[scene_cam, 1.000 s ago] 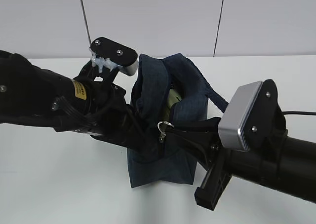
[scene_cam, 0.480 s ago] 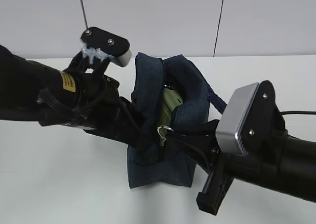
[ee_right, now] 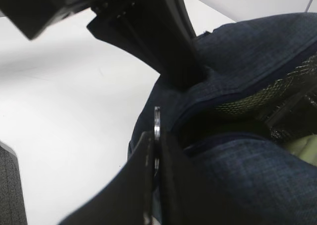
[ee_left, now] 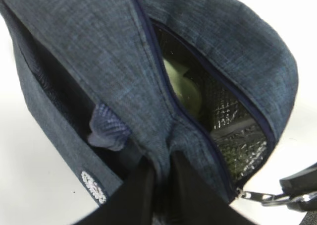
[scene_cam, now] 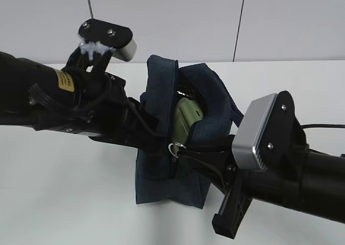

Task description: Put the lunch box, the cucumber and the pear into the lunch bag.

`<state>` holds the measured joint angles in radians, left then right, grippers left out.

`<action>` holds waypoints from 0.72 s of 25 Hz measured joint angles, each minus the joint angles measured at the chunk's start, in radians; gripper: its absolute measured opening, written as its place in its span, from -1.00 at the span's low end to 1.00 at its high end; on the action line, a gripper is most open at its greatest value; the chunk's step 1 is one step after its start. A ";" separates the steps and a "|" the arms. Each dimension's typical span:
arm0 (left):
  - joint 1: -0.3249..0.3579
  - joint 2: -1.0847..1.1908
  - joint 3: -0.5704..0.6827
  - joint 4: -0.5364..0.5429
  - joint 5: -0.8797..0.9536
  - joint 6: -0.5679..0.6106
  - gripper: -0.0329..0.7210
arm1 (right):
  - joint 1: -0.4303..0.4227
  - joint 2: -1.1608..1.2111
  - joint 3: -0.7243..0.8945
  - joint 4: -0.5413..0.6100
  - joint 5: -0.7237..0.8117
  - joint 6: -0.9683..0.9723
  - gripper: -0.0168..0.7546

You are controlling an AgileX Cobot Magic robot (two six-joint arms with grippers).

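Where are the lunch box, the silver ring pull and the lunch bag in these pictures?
lunch box (scene_cam: 185, 121), exterior view, on its pale green lid inside the opening.
silver ring pull (scene_cam: 176, 148), exterior view, on the ring at the zipper end.
lunch bag (scene_cam: 161, 183), exterior view, on its lower front wall.

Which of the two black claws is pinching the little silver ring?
The right gripper, clamped on the silver ring pull; the left gripper pinches the navy fabric lunch bag instead.

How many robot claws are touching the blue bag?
2. The left claw pinches the bag's cloth edge near the zipper end. The right claw pinches the silver ring of the zipper at the bag's front.
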<state>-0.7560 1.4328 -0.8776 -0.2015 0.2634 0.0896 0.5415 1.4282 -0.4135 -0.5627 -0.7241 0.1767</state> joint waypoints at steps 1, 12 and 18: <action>0.000 -0.003 0.001 0.000 0.000 0.000 -0.87 | 0.000 0.000 0.000 0.000 -0.002 0.000 -0.96; 0.000 -0.051 0.001 0.040 0.059 0.021 -0.11 | 0.000 0.000 0.000 0.000 -0.043 0.001 -0.96; 0.000 -0.051 0.001 0.041 0.118 0.046 0.04 | 0.000 0.000 0.000 0.021 -0.053 0.001 -0.96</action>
<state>-0.7560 1.3814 -0.8767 -0.1604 0.3817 0.1352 0.5415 1.4282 -0.4135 -0.5414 -0.7766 0.1774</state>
